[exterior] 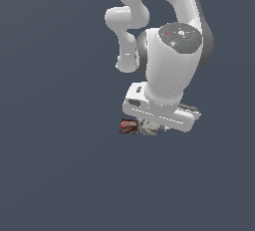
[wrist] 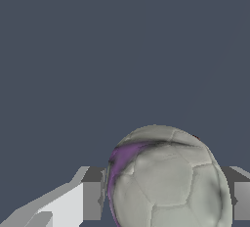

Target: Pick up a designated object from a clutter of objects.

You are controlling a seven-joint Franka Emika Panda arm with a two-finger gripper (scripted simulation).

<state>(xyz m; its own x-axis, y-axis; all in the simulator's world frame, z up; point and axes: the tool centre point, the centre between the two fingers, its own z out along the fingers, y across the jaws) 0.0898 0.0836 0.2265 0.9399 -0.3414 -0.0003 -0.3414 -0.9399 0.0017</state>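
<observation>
Gripping the pale ball (wrist: 166,182), the gripper (wrist: 166,199) has one grey finger pad (wrist: 93,200) pressed against one side of the ball and the other pad at the opposite side, so the jaws stand pinched on the ball between them. In the wrist view the ball fills most of the space between the fingers; its surface is off-white with stitched panel lines and a purple smear across the upper part toward one finger. Behind it the flat dark blue-grey floor (wrist: 97,50) shows, with a tiny red-brown bit peeking out past the ball's upper right edge. In the exterior view the white arm (exterior: 164,46) reaches down from the top of the picture and its wide hand block covers most of the ball, of which only a small pale patch with a purple tinge (exterior: 149,129) peeks out beneath the hand. Just beside that patch, toward the exterior view's left, lies the red-brown packet (exterior: 128,126), close enough that whether the two touch cannot be told. Whether the ball rests on the floor or is raised off it cannot be told either.
</observation>
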